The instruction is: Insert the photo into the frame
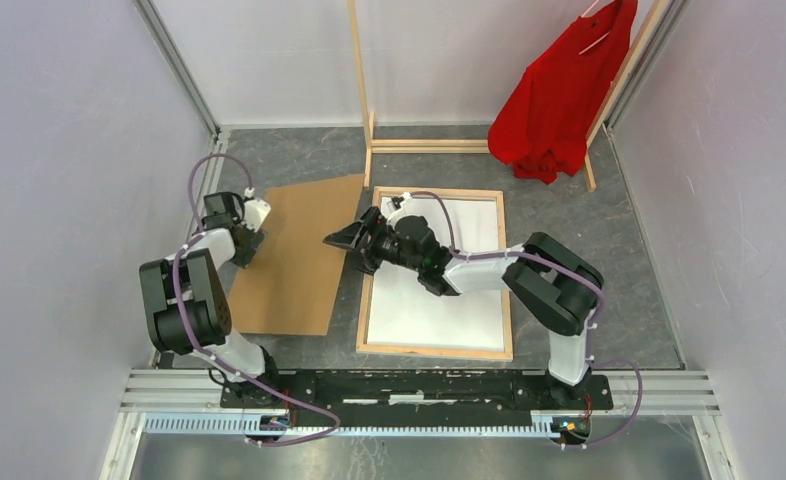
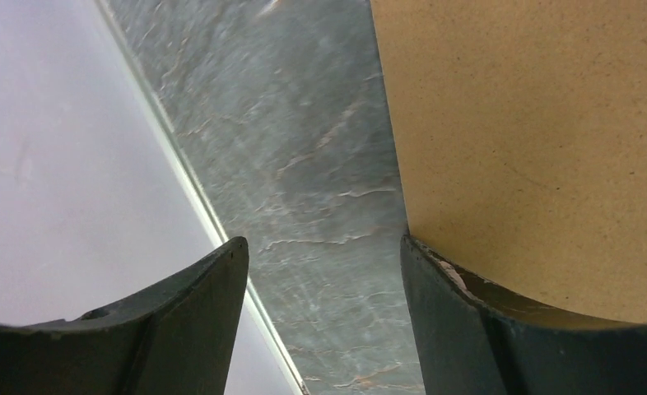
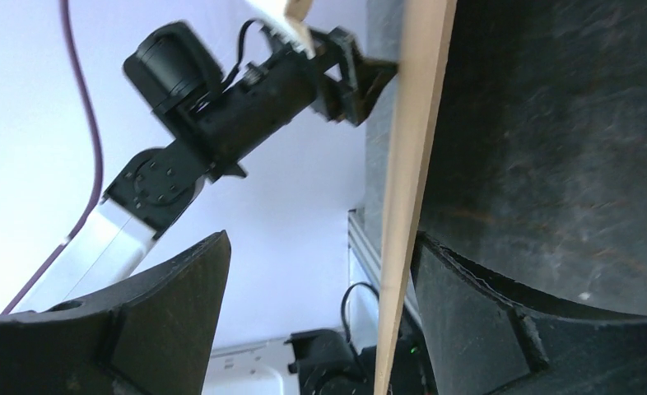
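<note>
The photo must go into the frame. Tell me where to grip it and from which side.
Grip the photo by its edge nearest the frame, coming in sideways from that side. It is a thin board, probably too flat for a top grasp, and that edge sits between the fingers of the open right gripper.

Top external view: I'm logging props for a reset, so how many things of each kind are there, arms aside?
photo, brown back up: 1
frame: 1
wooden clothes rack: 1
red shirt: 1
Total: 4
</note>
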You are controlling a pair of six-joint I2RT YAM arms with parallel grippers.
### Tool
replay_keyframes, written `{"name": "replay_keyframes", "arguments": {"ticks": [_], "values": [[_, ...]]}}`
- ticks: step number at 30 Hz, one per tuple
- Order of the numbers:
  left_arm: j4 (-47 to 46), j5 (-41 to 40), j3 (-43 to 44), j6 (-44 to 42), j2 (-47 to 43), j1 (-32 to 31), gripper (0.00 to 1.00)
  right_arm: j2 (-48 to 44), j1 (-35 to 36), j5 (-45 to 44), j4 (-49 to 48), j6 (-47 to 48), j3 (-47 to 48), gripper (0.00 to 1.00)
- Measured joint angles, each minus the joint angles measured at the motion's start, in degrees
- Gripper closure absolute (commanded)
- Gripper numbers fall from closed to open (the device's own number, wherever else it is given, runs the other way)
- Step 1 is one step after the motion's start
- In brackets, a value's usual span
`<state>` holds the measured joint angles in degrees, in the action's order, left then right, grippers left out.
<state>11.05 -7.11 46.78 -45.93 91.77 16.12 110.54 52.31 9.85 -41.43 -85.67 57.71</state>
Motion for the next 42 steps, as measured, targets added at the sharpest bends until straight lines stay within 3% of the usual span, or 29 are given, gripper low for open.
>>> {"name": "replay_keyframes", "arguments": {"ticks": [13, 25, 33, 37, 40, 42], "values": [[3.19, -1.73, -2.73, 0.26, -3.54, -10.56, 0.27, -8.96, -0.81, -0.2, -0.52, -1.46, -13.57, 0.19], [8.87, -0.22, -0.96, 3.13, -3.54, -14.34, 0.29, -16.2, -3.85, -2.03, 10.99, 3.58, -16.26, 0.25], [10.43, 1.18, -0.57, 3.69, -3.48, -14.36, 0.29, -15.26, -4.07, -1.05, 12.37, 4.17, -16.26, 0.55], [10.54, 1.22, -0.52, 3.69, -3.45, -14.36, 0.28, -14.71, -4.07, -1.05, 12.87, 4.74, -15.85, 0.84], [10.97, 1.09, -0.22, 3.67, -3.45, -14.36, 0.11, -14.4, -4.07, -1.07, 13.09, 5.09, -14.91, 1.0], [11.45, 0.61, 0.28, 3.63, -3.56, -14.23, 0.01, -14.38, -4.44, -0.83, 12.74, 5.03, -14.64, 1.0]]}}
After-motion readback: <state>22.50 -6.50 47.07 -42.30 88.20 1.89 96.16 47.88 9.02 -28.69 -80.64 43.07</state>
